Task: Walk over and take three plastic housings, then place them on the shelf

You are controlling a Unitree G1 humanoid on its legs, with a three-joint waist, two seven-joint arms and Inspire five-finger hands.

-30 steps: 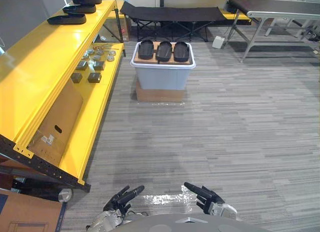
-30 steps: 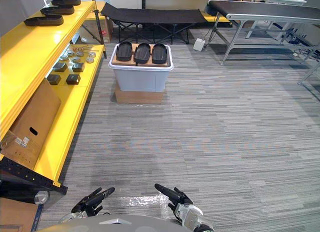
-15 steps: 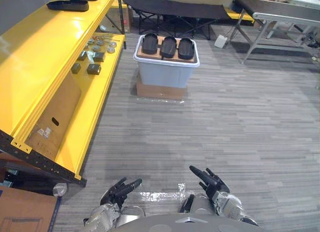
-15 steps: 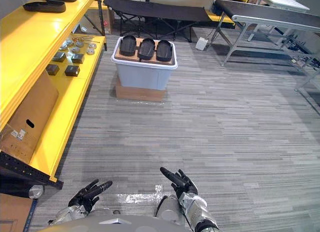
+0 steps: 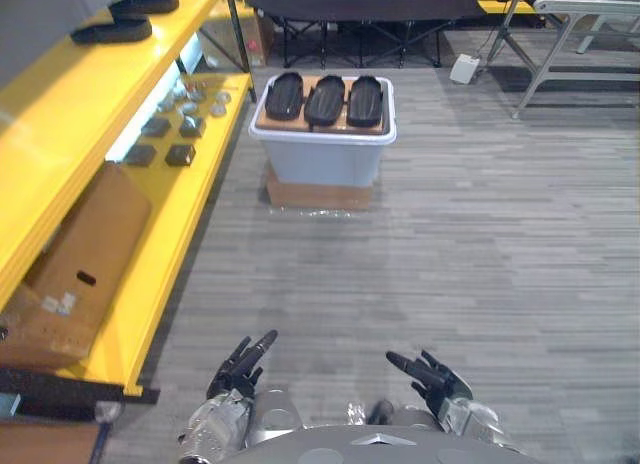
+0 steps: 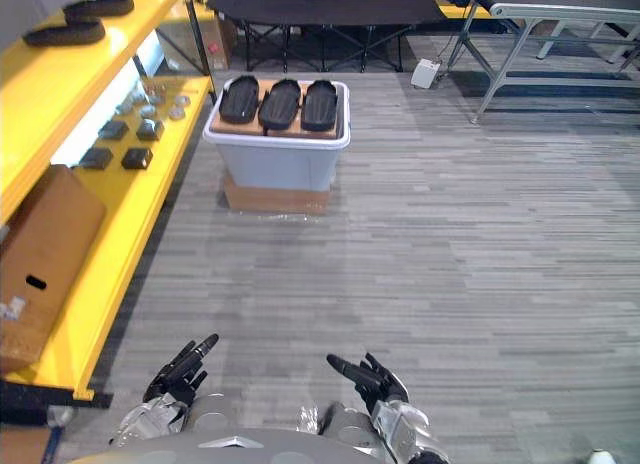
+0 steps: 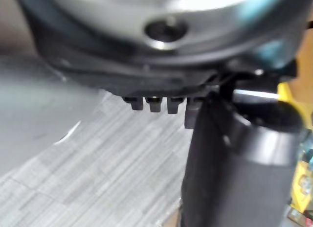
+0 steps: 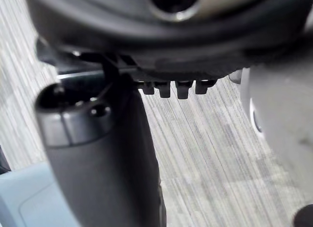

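Your left hand [image 5: 238,364] and right hand [image 5: 428,376] hang low, fingers loose, both empty. The three housings [image 5: 325,99] lie side by side on top of the bin [image 5: 323,159], well ahead. Risk: walk in too close and you knock the bin, spilling them. Their long axes run parallel, straight away from you.

Grey plank floor [image 5: 480,244] runs right up to the black cot [image 5: 360,2] at the back. Just right of the cot, 1 small white box [image 5: 463,68], then a grey metal table [image 6: 540,12]. Left of the cot, the yellow shelf [image 5: 60,124]. In front of the cot, a pale bin [image 5: 325,154] on a cardboard box [image 5: 318,195].
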